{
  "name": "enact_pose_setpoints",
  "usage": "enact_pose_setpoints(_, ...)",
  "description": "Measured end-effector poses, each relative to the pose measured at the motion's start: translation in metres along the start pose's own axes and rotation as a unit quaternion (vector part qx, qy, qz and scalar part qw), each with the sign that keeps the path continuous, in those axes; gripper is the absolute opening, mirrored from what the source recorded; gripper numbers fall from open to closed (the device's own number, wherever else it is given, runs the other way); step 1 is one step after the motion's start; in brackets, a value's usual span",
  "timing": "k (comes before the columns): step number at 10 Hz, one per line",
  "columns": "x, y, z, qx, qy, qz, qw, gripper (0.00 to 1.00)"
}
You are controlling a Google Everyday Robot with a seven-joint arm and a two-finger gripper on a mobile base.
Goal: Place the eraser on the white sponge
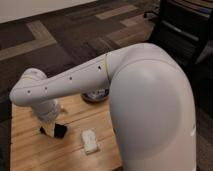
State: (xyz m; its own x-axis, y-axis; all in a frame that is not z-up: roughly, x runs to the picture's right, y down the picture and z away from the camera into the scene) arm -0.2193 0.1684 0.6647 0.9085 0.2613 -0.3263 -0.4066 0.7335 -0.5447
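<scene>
The eraser (59, 131), a flat black block, lies on the wooden table (30, 155) at the left. My gripper (48, 128) hangs down from the white wrist, right over the eraser's left end. It is open, and the wrist hides part of the eraser. The white sponge (90, 141), a small pale pad, lies on the table a short way to the right of the eraser, apart from the gripper.
My bulky white arm (150, 100) fills the right half of the view and covers the table's right side. A bowl (96, 95) peeks out under the forearm at the table's back edge. A black chair (185, 30) stands on the carpet at the back right.
</scene>
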Motion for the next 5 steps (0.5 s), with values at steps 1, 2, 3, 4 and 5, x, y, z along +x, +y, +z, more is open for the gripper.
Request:
enact_pose_setpoints(1,-0.0005,0.0006,0.0000,0.000,0.000,-0.001,1.0000,0.65)
enact_pose_setpoints(2,-0.0005,0.0008,0.0000,0.000,0.000,-0.001,1.0000,0.65)
enact_pose_setpoints(3,-0.0004,0.0005,0.0000,0.000,0.000,-0.001,1.0000,0.65)
enact_pose_setpoints(4,-0.0010,0.0004,0.0009,-0.001,0.000,-0.002,1.0000,0.65)
enact_pose_setpoints(5,-0.0047,-0.0006,0.0046,-0.003,-0.003,-0.008,1.0000,0.65)
